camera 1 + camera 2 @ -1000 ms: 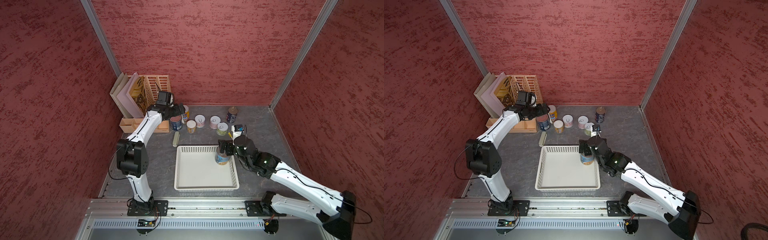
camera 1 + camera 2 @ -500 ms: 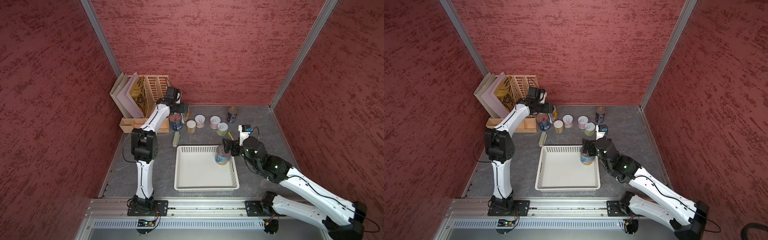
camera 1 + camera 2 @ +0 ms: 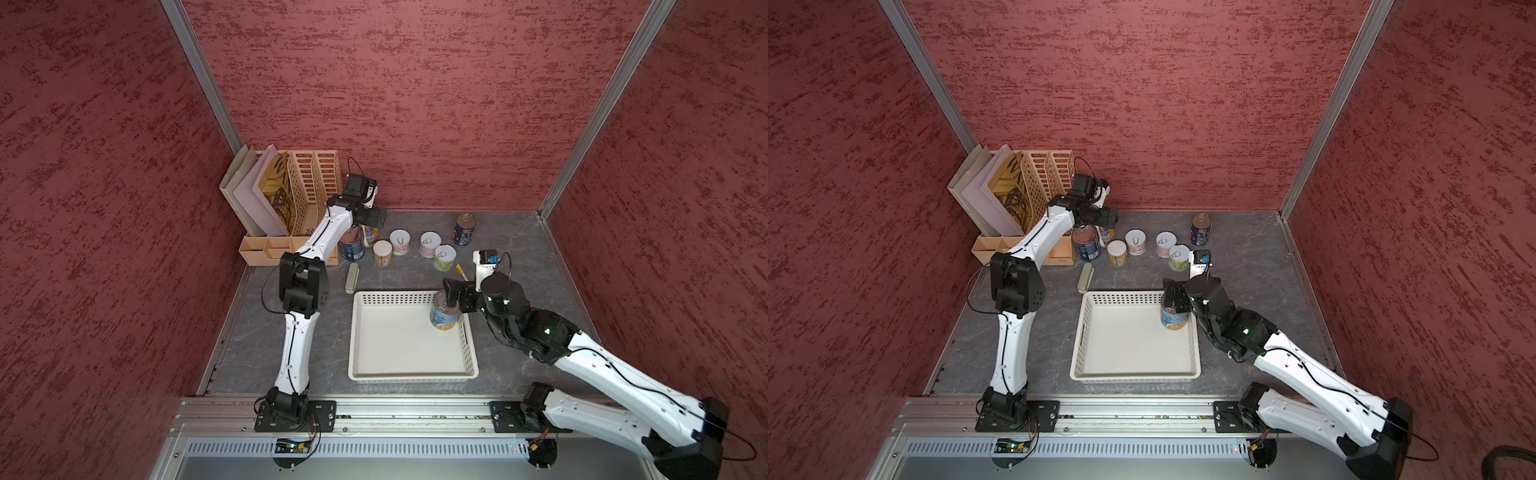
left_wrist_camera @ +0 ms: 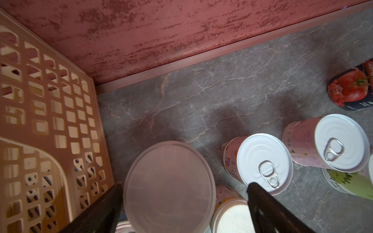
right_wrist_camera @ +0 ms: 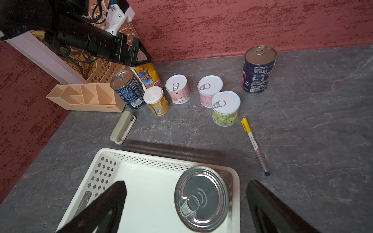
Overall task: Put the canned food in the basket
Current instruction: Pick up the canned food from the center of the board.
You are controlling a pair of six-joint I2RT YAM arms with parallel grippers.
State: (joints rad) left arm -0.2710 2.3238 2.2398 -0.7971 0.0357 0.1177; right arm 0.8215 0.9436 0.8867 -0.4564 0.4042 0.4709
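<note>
One can [image 3: 444, 318] with a bare metal top and blue label stands in the far right corner of the white basket [image 3: 411, 376]. My right gripper [image 5: 186, 186] hovers over it, open, with a finger on each side and clear of it. Several more cans stand in a row by the back wall, among them a green one [image 3: 444, 257] and a dark one [image 3: 464, 229]. My left gripper [image 4: 184, 186] is open above a tall can with a translucent lid [image 4: 169, 187], next to a blue can [image 3: 351, 245].
A peach file rack [image 3: 307, 187] with folders and a low organiser [image 3: 270, 253] fill the back left corner, close to my left gripper. A beige stapler-like bar [image 3: 352, 277] lies by the basket's far left corner. A yellow pen [image 5: 254, 144] lies near its far right corner.
My left arm has come down and its gripper has shifted right along the back wall to above the tall can. The right gripper has stayed open over the can in the basket.
</note>
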